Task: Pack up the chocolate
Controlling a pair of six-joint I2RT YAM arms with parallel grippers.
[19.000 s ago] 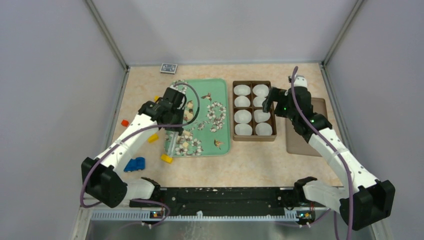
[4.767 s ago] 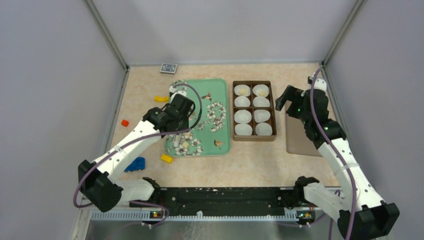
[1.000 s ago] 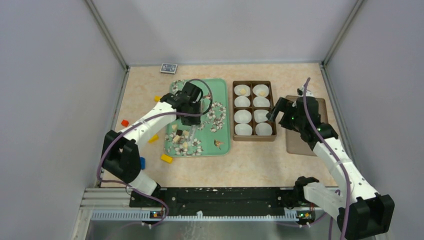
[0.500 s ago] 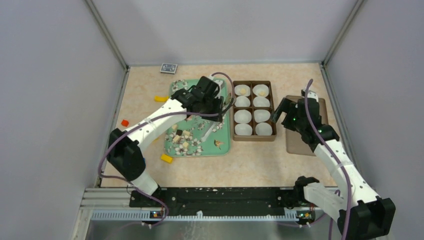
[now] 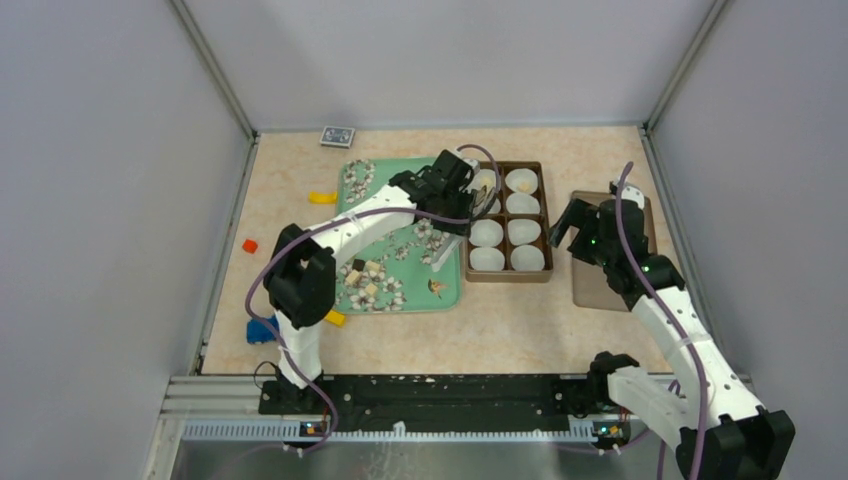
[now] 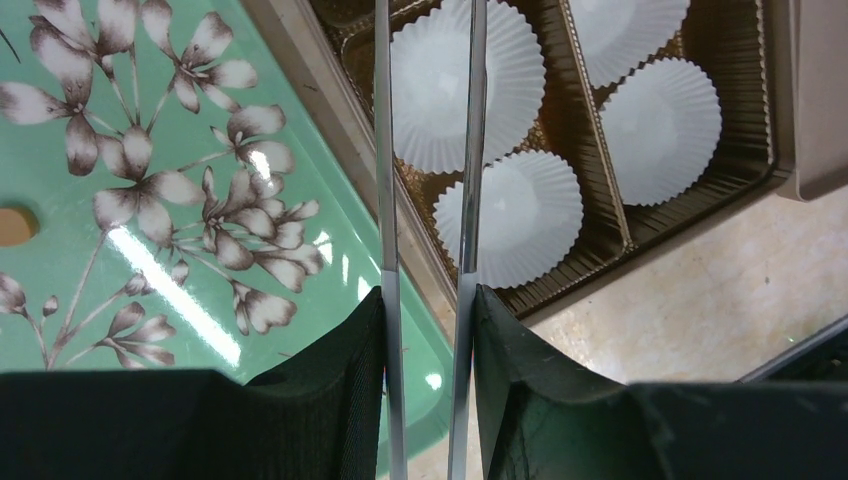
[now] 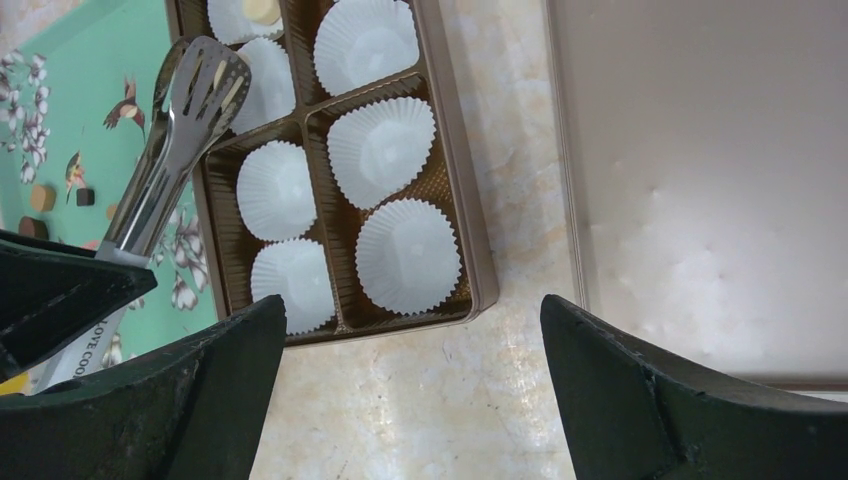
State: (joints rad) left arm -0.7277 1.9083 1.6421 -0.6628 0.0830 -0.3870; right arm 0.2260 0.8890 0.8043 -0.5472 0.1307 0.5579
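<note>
Nearest your side of the bench, the chocolates not yet packed sit in a loose cluster on the near-left part of the green tray, tan and dark pieces together, so that is your supply. A yellow block and a blue toy lie off the tray's near corner and are not part of the job. Further in, your left end effector is clamped narrow on the handles of a pair of metal tongs, squeezing the two arms close together. The tongs are there because the pieces are too small for the fingers themselves. The slotted head reaches over the left column of the brown box, above one of the white paper cups. Something pale shows through the slots, probably a cream piece ready to drop, though you cannot be sure from here. Your right end effector hangs spread wide and empty over the box's near-right corner, beside the flat brown lid. I judge it is parked there to steady the box or fetch the lid later. At the far-left cup one cream piece already rests, and most of the cups in view are bare, so packing looks barely begun.
</note>
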